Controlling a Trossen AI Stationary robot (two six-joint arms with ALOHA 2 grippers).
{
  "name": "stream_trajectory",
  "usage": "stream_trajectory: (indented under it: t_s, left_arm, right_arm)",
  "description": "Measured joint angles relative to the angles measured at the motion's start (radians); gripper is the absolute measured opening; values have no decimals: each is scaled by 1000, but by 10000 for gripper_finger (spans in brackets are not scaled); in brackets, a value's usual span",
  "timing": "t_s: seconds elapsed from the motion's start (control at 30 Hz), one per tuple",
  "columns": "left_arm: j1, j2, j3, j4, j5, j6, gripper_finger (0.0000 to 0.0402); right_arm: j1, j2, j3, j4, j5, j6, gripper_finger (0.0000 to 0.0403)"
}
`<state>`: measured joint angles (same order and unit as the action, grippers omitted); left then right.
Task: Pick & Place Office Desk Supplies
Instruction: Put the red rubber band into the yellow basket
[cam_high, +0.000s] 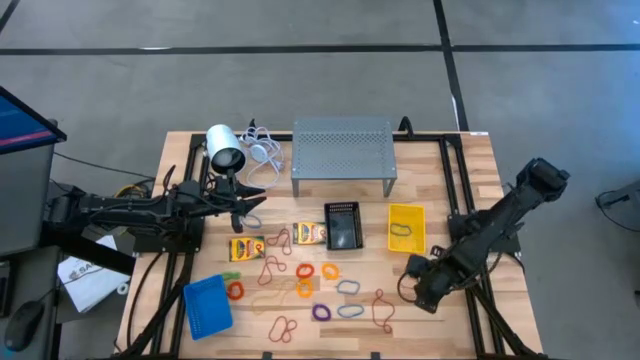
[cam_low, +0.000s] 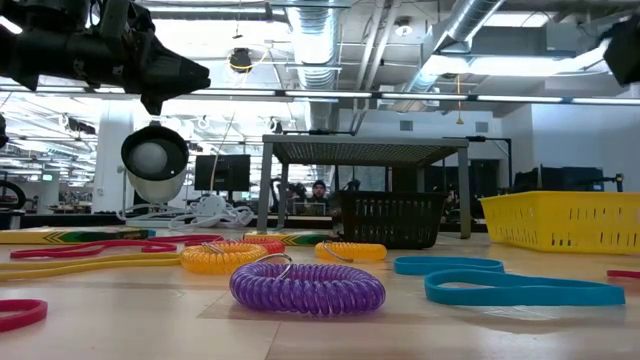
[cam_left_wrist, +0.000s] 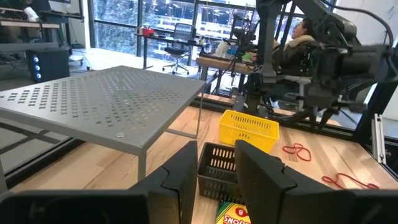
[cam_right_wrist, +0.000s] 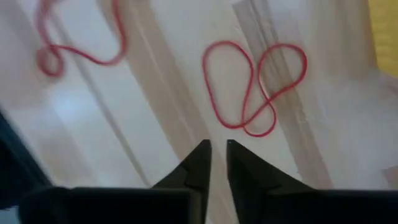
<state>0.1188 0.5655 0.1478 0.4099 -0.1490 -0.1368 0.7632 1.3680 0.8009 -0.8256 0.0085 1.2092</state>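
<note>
Thin rubber-band loops (cam_high: 300, 285) in red, orange, purple and pale blue lie scattered on the near half of the table. Two yellow crayon boxes (cam_high: 246, 248) (cam_high: 309, 233) lie flat behind them. The blue bin (cam_high: 207, 305) sits near left, the black bin (cam_high: 342, 225) at the middle, and the yellow bin (cam_high: 406, 228) to its right with one loop inside. My left gripper (cam_high: 255, 205) hovers open over the table's left part, pointing toward the black bin (cam_left_wrist: 217, 165). My right gripper (cam_right_wrist: 218, 149) is slightly open, low above the wood beside a twisted red loop (cam_right_wrist: 249, 87), touching nothing.
A grey perforated stand (cam_high: 342, 150) occupies the far middle. A white cylinder with its cable (cam_high: 228, 148) lies at far left. Black frame rails (cam_high: 455, 190) run along both table sides. Bare wood shows near the right corner (cam_high: 450, 330). A person sits in the room beyond the table.
</note>
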Motion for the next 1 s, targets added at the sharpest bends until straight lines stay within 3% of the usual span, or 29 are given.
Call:
stream_trajectory:
  t_s: [0.23,0.4,0.73,1.0]
  left_arm:
    - [0,0,0,1,0,0,104]
    - [0,0,0,1,0,1,104]
    - [0,0,0,1,0,31,104]
    - [0,0,0,2,0,31,104]
  right_arm:
    - [-9,95,0,41,-4,62,147]
    - [-23,162,0,47,2,77,179]
    - [-44,262,0,49,26,40,159]
    - [-42,258,-2,62,24,38,120]
